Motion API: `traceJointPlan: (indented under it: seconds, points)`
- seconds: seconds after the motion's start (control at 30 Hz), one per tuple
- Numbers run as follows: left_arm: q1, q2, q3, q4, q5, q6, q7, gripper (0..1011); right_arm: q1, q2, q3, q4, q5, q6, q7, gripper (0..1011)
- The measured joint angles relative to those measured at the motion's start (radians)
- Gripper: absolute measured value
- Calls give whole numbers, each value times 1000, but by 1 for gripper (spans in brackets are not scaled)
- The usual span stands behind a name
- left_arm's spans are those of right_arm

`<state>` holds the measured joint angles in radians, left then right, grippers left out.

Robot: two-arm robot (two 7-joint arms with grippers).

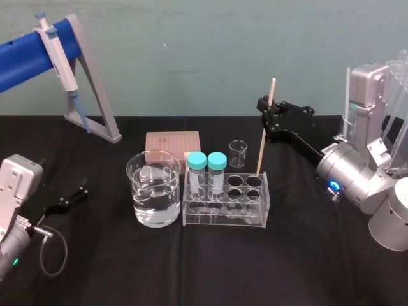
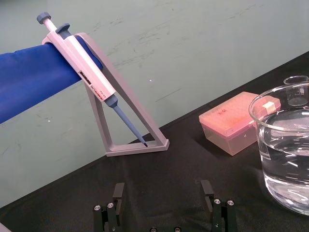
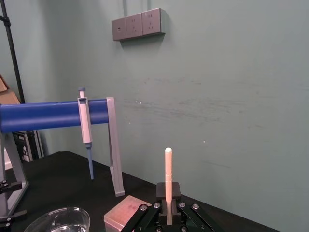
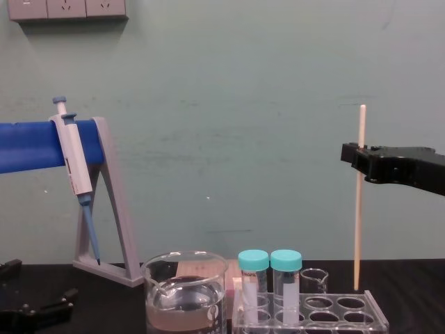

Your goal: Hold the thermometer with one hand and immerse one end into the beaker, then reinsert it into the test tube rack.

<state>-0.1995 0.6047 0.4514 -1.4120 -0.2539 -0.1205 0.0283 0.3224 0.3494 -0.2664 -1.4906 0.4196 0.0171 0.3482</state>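
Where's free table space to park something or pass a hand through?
Free: the front strip of table before beaker and test tube rack; the gap between the open left hand and the beaker; right of the rack. Crowded: beaker, rack, tip box, small beaker, with the right hand gripping the thermometer above.

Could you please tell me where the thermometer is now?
Right of centre in the head view, the thermometer stands nearly upright in the right gripper, its lower end at the back right hole of the test tube rack.
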Motion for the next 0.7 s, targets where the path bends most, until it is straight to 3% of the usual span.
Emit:
traceJointPlan:
  seconds: [0.7]
  points:
    - [0, 0, 0, 0, 0, 0, 0, 1004, 57, -26, -23, 129, -2, -37, 48, 53]
